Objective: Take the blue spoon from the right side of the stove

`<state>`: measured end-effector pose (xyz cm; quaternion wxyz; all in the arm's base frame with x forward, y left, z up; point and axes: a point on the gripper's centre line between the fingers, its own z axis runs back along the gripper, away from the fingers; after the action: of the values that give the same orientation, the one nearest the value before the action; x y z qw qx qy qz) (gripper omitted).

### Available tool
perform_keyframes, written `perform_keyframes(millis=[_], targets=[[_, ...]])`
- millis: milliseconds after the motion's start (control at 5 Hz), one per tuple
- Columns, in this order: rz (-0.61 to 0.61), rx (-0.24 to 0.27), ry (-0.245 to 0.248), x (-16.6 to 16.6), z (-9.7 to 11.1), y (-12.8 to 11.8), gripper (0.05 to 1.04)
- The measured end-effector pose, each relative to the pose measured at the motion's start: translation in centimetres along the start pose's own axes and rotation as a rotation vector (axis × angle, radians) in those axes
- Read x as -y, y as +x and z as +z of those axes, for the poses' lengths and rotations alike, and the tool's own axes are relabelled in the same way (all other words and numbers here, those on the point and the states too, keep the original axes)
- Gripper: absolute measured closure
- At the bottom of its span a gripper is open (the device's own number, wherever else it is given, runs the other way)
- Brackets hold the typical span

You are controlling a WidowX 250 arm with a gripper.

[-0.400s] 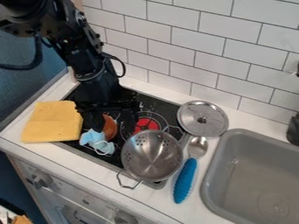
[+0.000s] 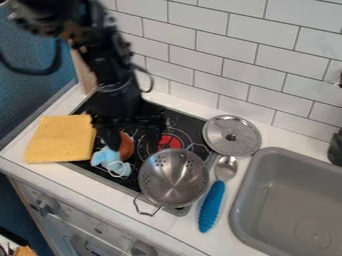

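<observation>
The black gripper (image 2: 133, 136) hangs over the left part of the stove, its fingers apart, just above a round brown-orange object. The spoon (image 2: 218, 192) lies on the white counter between the stove and the sink. Its ribbed blue handle points toward the counter's front edge, and its metal bowl rests toward the back, just below a round metal lid. The gripper is well to the left of the spoon, with the colander between them.
A metal colander (image 2: 174, 178) stands at the stove's front right. The lid (image 2: 231, 135) lies behind the spoon, and a grey sink (image 2: 267, 195) is on the right. A yellow cloth (image 2: 60, 139), a blue cloth-like item (image 2: 110, 161) and the brown-orange object (image 2: 126, 146) are at the left.
The arm and gripper have barely moved over the stove. The spoon, colander and lid have stayed in place.
</observation>
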<state>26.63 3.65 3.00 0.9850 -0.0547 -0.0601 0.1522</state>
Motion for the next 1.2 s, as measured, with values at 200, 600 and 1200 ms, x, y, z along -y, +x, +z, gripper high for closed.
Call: perform_keyframes(millis=[200, 600, 1200], targets=[[-0.003, -0.003, 0.023, 1.1, 0.5, 0.6, 0.083], [-0.058, -0.039, -0.057, 6.9, 0.8, -1.8, 0.083], [-0.296, -0.077, -0.106, 13.2, -2.7, -8.9, 0.083]])
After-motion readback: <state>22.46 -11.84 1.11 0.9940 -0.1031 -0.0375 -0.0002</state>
